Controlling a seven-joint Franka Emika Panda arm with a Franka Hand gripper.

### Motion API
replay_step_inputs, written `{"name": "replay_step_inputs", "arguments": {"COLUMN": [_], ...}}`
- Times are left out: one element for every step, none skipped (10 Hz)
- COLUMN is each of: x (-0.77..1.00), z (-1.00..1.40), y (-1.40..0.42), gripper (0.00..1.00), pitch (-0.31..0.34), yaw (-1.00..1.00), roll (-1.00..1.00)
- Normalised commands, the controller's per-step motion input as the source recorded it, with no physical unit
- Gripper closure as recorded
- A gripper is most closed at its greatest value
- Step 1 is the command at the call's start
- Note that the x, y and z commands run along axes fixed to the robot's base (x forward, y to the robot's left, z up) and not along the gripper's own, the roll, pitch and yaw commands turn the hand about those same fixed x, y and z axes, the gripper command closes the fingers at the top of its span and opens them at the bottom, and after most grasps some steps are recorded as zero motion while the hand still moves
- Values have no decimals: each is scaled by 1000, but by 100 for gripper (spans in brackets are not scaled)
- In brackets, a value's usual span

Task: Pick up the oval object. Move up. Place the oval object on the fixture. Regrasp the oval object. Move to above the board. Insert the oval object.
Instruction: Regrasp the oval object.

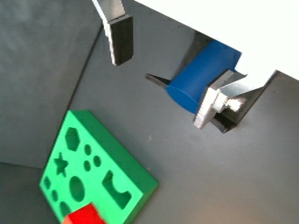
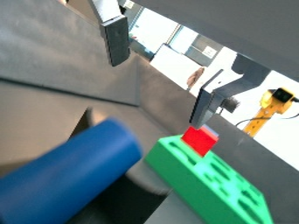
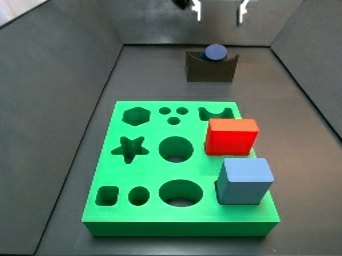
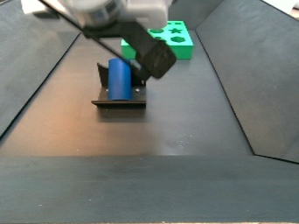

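Nearest, in a side view, the green board (image 3: 181,165) lies flat with a light blue cube (image 3: 246,181) on its near right corner and a red cube (image 3: 233,136) just behind that. Beyond the board stands the fixture (image 3: 210,67), and the oval peg (image 3: 215,52) rests in its notch, lying lengthwise in a side view (image 4: 118,77). Farthest and highest, the gripper (image 3: 218,10) hangs above the fixture, fingers (image 1: 119,40) spread apart and empty, not touching the peg.
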Motion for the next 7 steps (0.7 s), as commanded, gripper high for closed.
{"name": "replay_step_inputs", "arguments": {"x": [-117,-101,-111,-110,-77,-39,2], "z": [913,855,676,551,264,70,-3], "y": [-782,-757,-588,-482,-251,-97,-24], "gripper": [0,0,0,0,0,0,0], "pitch": [44,44,33,28,23,22,25], "yaw": [13,12,12,11,11,11,11], "roll": [1000,1000,1000,1000,1000,1000,1000]}}
